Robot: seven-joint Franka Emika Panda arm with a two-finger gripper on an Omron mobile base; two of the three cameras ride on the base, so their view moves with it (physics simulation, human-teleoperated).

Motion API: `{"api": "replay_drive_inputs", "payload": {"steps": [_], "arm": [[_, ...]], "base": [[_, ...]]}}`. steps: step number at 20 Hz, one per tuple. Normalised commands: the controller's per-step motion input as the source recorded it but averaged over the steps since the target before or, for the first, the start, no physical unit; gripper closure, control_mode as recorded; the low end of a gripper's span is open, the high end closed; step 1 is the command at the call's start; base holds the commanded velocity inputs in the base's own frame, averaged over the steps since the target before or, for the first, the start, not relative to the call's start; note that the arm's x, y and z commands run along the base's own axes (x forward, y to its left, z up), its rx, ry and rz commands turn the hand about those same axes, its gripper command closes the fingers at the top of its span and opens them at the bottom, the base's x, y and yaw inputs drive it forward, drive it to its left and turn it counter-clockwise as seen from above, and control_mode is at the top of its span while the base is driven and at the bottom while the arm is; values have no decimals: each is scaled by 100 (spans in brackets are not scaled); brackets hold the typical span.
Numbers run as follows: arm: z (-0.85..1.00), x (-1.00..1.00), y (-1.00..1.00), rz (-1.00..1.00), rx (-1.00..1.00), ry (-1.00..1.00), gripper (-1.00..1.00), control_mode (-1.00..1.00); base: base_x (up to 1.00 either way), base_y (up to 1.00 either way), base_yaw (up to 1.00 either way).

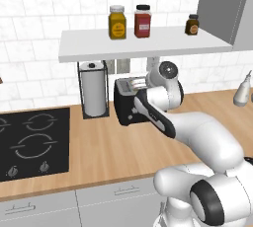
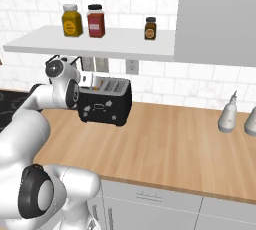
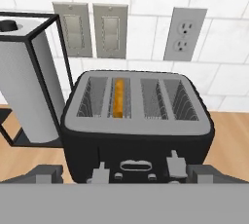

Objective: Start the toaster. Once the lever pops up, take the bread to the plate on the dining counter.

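The black toaster (image 3: 138, 135) stands on the wood worktop against the tiled wall, also seen as toaster (image 1: 127, 103) and toaster (image 2: 106, 103). The bread (image 3: 118, 97) sits upright in the second slot from the left, with just its orange-brown top edge showing. My gripper (image 3: 129, 175) hovers just in front of and above the toaster's front face. It is open, its dark fingertips (image 3: 47, 172) spread wide to either side with nothing between them. Two small levers stick out of the toaster's front panel. The plate and the dining counter are out of view.
A paper towel roll (image 1: 93, 89) in a black wire stand is close on the toaster's left. A black hob (image 1: 32, 142) lies further left. A shelf (image 1: 143, 43) with three jars hangs just above. Two pale bottles (image 2: 227, 114) stand far right.
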Motion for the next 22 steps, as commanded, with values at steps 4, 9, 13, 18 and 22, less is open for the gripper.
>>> {"api": "replay_drive_inputs", "payload": {"steps": [4, 9, 13, 18, 22], "arm": [[0, 0, 3, 0, 0, 0, -100, -100], [0, 0, 7, 0, 0, 0, -100, -100], [0, 0, 5, 0, 0, 0, -100, -100], [0, 0, 16, 0, 0, 0, -100, -100], [0, 0, 2, 0, 0, 0, -100, -100]], "base": [[0, 0, 0], [0, 0, 0], [0, 0, 0], [0, 0, 0], [0, 0, 0]]}}
